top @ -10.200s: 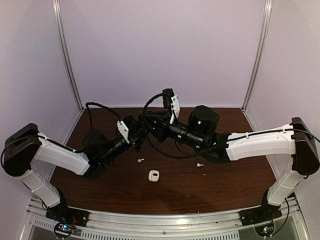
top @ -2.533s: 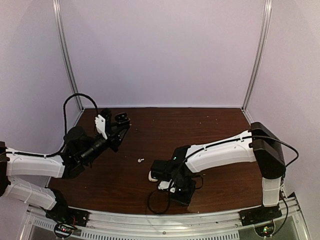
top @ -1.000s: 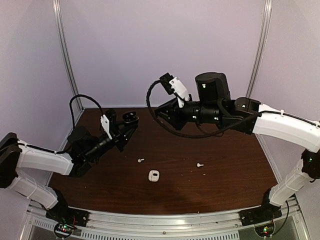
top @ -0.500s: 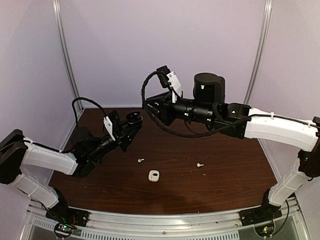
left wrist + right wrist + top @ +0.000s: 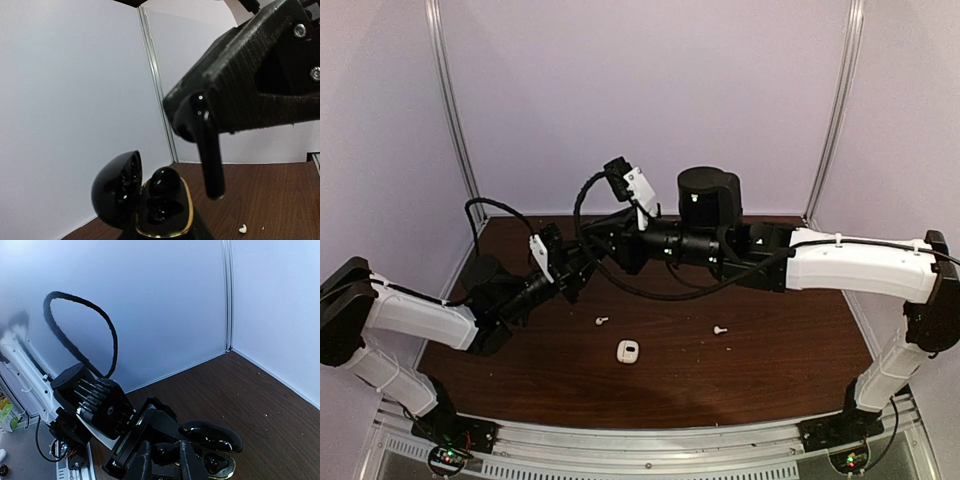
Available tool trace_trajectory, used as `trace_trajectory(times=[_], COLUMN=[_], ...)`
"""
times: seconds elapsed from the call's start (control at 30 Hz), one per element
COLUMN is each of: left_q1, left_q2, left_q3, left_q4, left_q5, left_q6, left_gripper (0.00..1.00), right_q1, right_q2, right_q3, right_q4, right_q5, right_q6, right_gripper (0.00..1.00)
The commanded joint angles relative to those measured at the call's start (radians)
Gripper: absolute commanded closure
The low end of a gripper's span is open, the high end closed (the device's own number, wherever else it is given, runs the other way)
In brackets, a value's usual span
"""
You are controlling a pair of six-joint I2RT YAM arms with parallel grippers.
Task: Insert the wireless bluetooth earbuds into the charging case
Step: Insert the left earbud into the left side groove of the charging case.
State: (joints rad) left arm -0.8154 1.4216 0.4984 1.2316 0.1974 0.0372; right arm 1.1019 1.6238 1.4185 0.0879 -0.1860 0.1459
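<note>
1. The left gripper (image 5: 575, 264) is clamped on the base of the black charging case (image 5: 165, 220). It holds the case raised above the table (image 5: 790, 370), with the lid (image 5: 117, 187) hinged open to one side.
2. The right gripper (image 5: 196, 114) has its jaws closed on a black earbud (image 5: 209, 155). The stem hangs just above and beside the case mouth, not touching it.
3. One well already carries a seated earbud (image 5: 162, 180). The empty well (image 5: 159, 210) next to it looks like the target.
4. To do this step well, the stem should probably be lined up over the empty well before it goes down. It should then descend straight and be released only once the bud is seated, while the left arm keeps the case steady.
5. Case and buds are glossy, rounded black plastic and likely slippery. A thin gold rim (image 5: 191, 212) edges the mouth.
6. On the dark wood-grain table lie a white earbud (image 5: 601, 321), a second white earbud (image 5: 719, 329) and a small white case (image 5: 627, 351), well apart from both grippers.
</note>
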Motion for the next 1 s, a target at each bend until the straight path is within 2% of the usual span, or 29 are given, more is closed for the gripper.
trace_trajectory(times=[0.0,0.3,0.97], left_q1=[-0.008,-0.013,-0.016], left_q2=[0.003,0.004,-0.006], left_q3=[0.025,0.026,0.024], left_q4=[0.073,0.080,0.101], left_q5=[-0.003,0.001,0.007], left_q6=[0.018,0.008,-0.024], left_gripper=[1.00,1.00,1.00], right_q1=[0.010,0.013,0.019], right_q2=[0.015,0.009,0.043], right_q3=[-0.007,-0.036,-0.067], right_q4=[0.057,0.115,0.156], right_q5=[0.044,0.101,0.126], right_q6=[0.001,-0.007,-0.010], right_gripper=[0.85,0.85,0.85])
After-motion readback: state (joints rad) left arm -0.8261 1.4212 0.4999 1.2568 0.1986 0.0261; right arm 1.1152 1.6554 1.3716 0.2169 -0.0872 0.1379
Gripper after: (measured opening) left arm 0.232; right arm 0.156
